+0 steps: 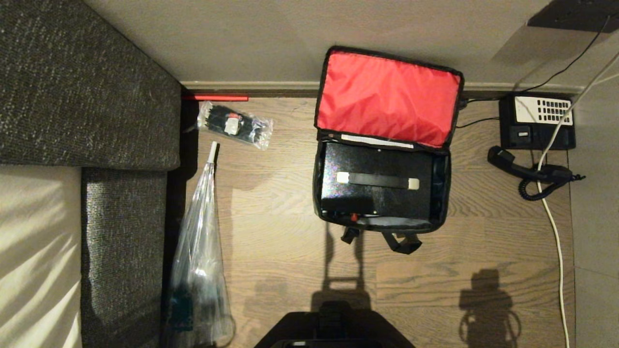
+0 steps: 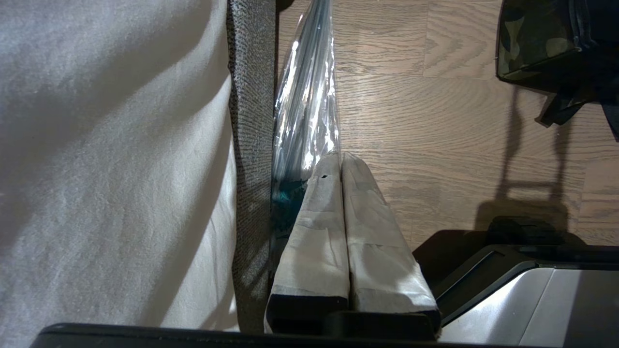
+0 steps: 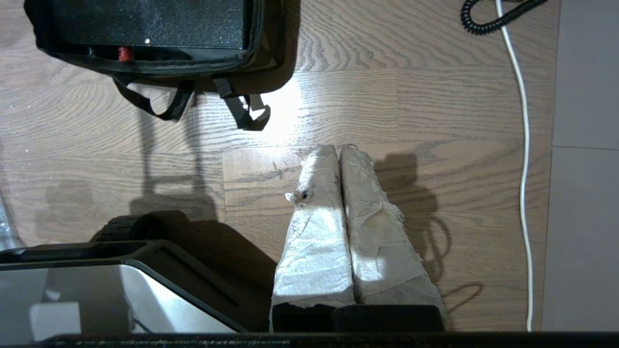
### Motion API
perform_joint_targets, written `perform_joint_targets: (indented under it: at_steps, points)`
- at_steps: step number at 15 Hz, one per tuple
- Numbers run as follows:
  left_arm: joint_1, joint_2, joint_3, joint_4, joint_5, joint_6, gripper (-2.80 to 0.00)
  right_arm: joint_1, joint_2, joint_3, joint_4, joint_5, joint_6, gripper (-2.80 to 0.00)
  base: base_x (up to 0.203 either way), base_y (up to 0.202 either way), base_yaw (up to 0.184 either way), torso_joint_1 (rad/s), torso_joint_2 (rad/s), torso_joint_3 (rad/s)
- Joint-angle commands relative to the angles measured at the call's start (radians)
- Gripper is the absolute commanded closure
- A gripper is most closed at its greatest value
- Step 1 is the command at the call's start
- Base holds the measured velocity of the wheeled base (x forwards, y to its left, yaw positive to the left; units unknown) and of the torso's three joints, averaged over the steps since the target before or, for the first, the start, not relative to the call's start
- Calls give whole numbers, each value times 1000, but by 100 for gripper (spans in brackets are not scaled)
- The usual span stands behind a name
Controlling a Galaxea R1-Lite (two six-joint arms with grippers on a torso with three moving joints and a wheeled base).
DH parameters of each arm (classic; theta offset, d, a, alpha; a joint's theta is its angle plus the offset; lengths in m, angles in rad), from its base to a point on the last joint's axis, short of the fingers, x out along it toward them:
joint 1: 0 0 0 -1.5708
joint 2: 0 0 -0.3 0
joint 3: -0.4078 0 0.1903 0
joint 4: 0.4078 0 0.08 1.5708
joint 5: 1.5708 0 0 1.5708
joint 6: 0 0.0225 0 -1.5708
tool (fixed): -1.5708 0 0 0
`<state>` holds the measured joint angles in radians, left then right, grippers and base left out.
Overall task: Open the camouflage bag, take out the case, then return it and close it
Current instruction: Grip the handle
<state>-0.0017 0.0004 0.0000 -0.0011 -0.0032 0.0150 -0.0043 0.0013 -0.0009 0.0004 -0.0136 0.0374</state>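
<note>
Near edge: robot base at bottom of the head view, neither arm in that view. Left gripper parked low beside the sofa, taped fingers pressed together, holding nothing, tips just by the clear plastic bag. Right gripper parked over bare wood floor, taped fingers together, nothing between them, well apart from the bag straps. Clear plastic bag lies long and narrow along the sofa edge, dark contents at its near end, can't tell what. Mid floor: camouflage bag sits open, black straps toward the robot, lid flipped back toward the wall with red lining facing up. Case is inside the bag, lying flat, filling most of the compartment, long axis running left-right, handle strip along that same axis, face up. Small red item at the bag's near inner edge. Farther left: small clear packet of black items near the skirting. Far right: black telephone by the wall, handset off on the floor, white cable running past it.
</note>
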Motion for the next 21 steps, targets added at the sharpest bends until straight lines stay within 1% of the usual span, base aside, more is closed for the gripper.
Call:
perform_joint_targets:
  at_steps: [1, 21]
  points:
    - [0, 0, 0, 0, 0, 0, 0, 0, -4, 1, 0, 0, 1, 0, 0, 0, 0, 0, 0, 0]
    - [0, 0, 0, 0, 0, 0, 0, 0, -4, 1, 0, 0, -1, 0, 0, 0, 0, 0, 0, 0]
